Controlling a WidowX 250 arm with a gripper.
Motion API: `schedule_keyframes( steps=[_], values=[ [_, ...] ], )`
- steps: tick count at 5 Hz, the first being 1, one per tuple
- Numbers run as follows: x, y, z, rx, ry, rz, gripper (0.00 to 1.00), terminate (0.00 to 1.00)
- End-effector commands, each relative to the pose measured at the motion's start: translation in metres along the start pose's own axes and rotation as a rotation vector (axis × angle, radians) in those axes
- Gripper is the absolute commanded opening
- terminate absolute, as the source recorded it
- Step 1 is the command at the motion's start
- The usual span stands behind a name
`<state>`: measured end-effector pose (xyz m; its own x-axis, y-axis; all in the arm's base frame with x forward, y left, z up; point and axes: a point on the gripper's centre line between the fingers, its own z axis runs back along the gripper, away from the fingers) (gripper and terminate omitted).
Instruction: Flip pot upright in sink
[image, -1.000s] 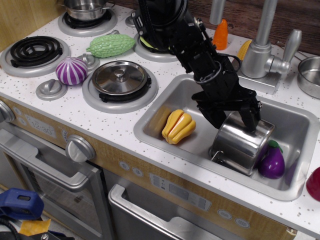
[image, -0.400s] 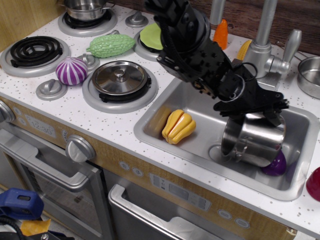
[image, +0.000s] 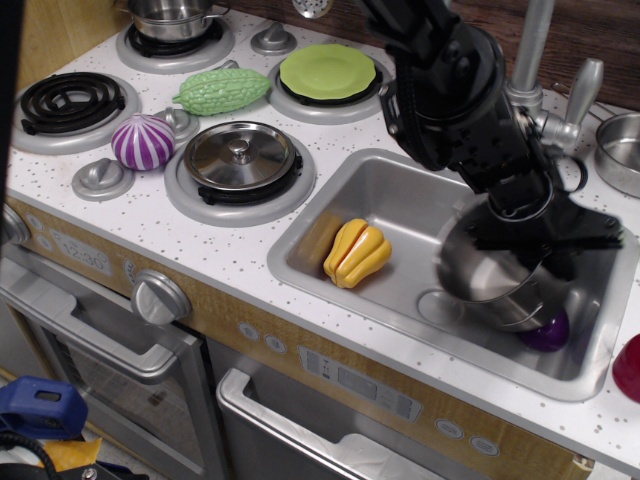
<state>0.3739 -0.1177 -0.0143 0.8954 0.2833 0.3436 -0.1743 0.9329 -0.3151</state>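
Black and blurred, the pincer (image: 545, 235) sits at the end of the arm (image: 455, 95) over the right half of the sink (image: 400, 195), pinching the pot (image: 492, 275) at its upper rim. Its fingers are closed onto the rim, though the blur hides exactly how they grip. The pot hangs tilted inside the sink, its open mouth turned toward the left and front, its shiny wall smeared by motion. Whether its lower edge touches the sink floor cannot be told.

Just under the pot's right side, a sliver of the purple eggplant (image: 548, 333) shows on the sink floor, mostly hidden by the pot. In the left part of the sink lies a yellow-orange squash (image: 357, 252), well apart from the pot.

Behind the sink stands the grey faucet (image: 545, 85), partly covered by the arm. On the counter (image: 140, 215) left of the sink, a flat steel lid with a knob (image: 238, 155) rests on a burner. Farther left of the sink are a purple striped onion (image: 142, 141), a green bumpy gourd (image: 222, 90) and a black coil burner (image: 66, 98). A green plate (image: 327, 71) sits on the burner behind the sink's left corner, and a steel pot (image: 172, 15) stands on the far back burner. A round steel bowl (image: 622, 150) is at the right edge, beside the sink.
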Motion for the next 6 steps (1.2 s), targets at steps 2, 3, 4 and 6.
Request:
schedule_keyframes(
  steps=[2, 3, 4, 6],
  values=[
    [0.010, 0.010, 0.029, 0.092, 0.084, -0.050, 0.00, 0.00],
    [0.010, 0.002, 0.027, 0.083, 0.085, -0.054, 1.00, 0.00],
    [0.020, -0.004, 0.032, 0.088, 0.016, -0.023, 1.00, 0.00],
    [0.020, -0.004, 0.032, 0.088, 0.016, -0.023, 1.00, 1.00]
  ],
)
